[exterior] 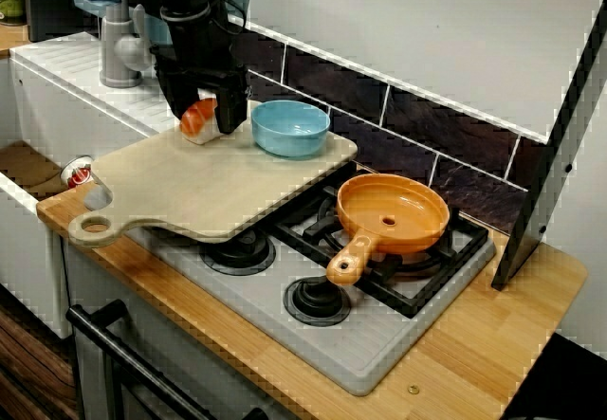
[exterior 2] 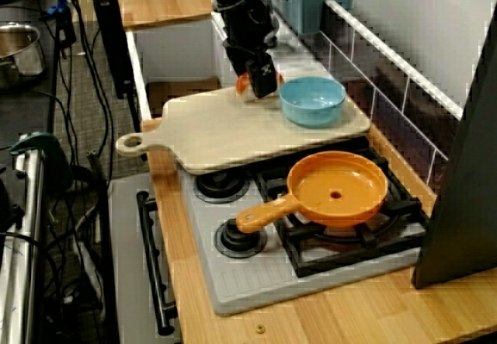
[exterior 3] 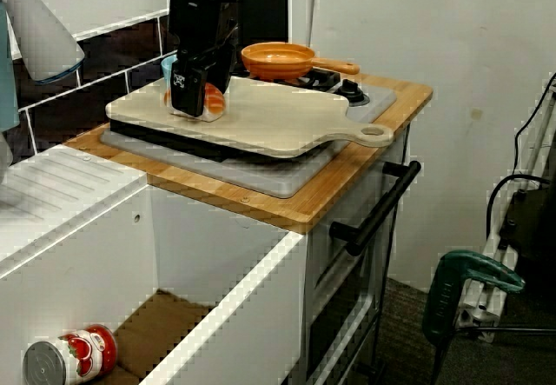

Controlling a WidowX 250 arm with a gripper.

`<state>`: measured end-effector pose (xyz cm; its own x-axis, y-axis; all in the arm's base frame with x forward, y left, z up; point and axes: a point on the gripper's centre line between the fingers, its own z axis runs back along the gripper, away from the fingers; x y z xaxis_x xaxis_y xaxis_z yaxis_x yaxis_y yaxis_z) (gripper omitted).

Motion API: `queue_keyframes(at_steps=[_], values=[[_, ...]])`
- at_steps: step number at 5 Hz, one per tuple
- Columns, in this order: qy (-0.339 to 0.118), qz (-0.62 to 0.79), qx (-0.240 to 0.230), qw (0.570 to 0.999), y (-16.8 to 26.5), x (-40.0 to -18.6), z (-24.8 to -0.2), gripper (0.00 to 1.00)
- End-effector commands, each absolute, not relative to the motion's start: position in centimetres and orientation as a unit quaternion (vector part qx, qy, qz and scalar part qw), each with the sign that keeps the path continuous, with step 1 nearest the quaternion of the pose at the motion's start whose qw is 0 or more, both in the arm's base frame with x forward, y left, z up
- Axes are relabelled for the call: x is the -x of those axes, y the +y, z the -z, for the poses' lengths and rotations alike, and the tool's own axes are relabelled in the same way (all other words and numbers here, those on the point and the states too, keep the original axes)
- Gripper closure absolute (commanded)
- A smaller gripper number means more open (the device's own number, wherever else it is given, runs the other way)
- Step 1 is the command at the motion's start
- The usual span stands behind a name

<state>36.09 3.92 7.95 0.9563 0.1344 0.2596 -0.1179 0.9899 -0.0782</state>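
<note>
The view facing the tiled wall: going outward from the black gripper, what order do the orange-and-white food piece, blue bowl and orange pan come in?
1. Orange-and-white food piece, on the cutting board right at the gripper.
2. Blue bowl, next along the board, toward the wall.
3. Orange pan, off the board on the stove grate.

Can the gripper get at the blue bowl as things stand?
Probably yes. The bowl sits open on the board right beside the gripper, with nothing over it. But the gripper is down at the sushi piece; whether it grips it is unclear.
</note>
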Motion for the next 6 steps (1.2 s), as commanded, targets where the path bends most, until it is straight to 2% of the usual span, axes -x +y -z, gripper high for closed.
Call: queue_keyframes(at_steps=[1, 2, 6], values=[[-0.156, -0.070, 0.027, 0.985, 5.1, -37.2, -9.4, 0.00], [-0.158, -0.070, 0.025, 0.985, 5.2, -37.2, -9.5, 1.00], [-0.167, -0.076, 0.037, 0.982, 5.6, -36.4, -11.5, 1.00]])
